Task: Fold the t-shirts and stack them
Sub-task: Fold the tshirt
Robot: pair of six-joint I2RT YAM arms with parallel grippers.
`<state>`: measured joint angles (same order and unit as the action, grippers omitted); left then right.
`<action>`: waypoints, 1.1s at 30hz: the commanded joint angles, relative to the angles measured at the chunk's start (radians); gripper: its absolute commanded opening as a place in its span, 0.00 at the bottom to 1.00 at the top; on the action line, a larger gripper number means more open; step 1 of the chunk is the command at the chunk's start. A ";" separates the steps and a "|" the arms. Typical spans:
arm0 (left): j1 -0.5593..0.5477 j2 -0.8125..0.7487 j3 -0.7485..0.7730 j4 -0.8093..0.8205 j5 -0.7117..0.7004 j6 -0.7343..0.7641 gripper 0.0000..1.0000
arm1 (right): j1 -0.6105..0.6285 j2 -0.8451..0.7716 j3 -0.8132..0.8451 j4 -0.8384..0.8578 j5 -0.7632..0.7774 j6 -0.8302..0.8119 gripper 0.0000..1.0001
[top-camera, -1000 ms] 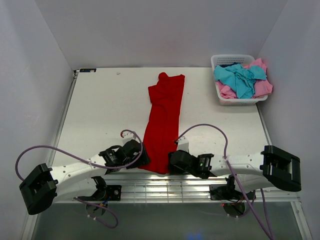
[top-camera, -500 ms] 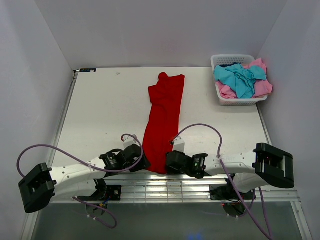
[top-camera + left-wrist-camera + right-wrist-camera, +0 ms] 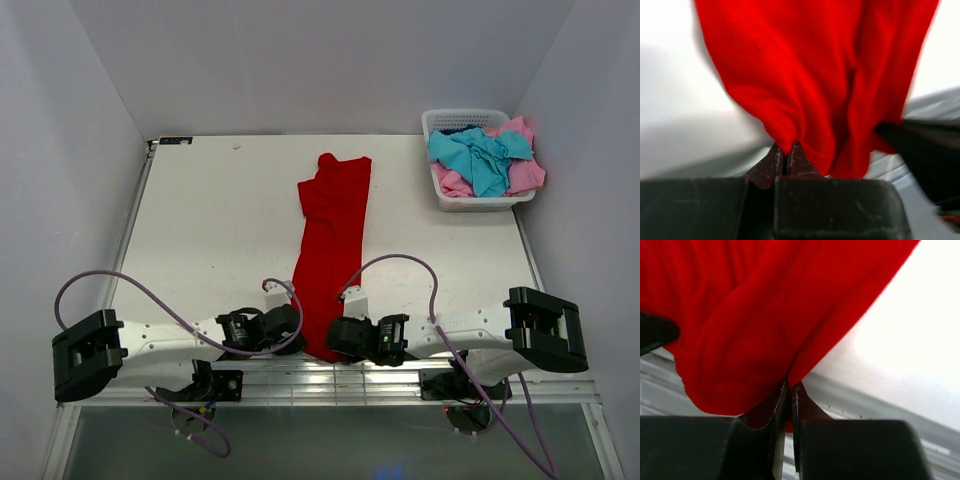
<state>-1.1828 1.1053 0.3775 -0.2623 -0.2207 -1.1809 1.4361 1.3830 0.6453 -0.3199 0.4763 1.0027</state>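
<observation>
Red shirt lies as a long narrow strip down the middle of the table, its far end bunched toward the back and its near end at the front edge, between the two arms. The left gripper sits at the left corner of that near end and the right gripper at the right corner, the two close together with the cloth running away from both.

In the left wrist view the fingertips are pressed together with a fold of red cloth pinched between them. The fabric rises from the tips in soft ridges and fills most of the view. The right wrist view shows the same. Its fingertips are clamped tight on a gathered lip of the shirt, and the cloth swells up and to the left from the pinch. Both grippers are thus closed on the red shirt, each holding one near corner just above the table.

A blue shirt and a pink shirt lie crumpled together in the white basket at the far right corner, well apart from both grippers.
</observation>
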 commanded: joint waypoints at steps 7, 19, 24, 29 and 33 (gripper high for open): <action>-0.279 0.117 0.168 -0.268 -0.225 -0.134 0.00 | 0.106 -0.008 0.160 -0.309 0.134 0.129 0.08; -0.267 0.117 0.397 -0.354 -0.554 -0.100 0.00 | -0.014 -0.059 0.217 -0.337 0.239 0.019 0.08; -0.199 0.130 0.394 -0.237 -0.554 -0.020 0.00 | -0.086 -0.059 0.235 -0.328 0.257 -0.071 0.08; -0.071 0.139 0.350 -0.005 -0.519 0.150 0.00 | -0.210 -0.059 0.234 -0.204 0.243 -0.206 0.08; 0.028 0.183 0.340 0.153 -0.459 0.292 0.00 | -0.313 -0.021 0.247 -0.101 0.220 -0.329 0.08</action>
<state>-1.2102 1.2678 0.7162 -0.3054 -0.7071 -1.0344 1.1805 1.3357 0.8497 -0.5339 0.6777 0.7986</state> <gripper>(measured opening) 0.025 0.088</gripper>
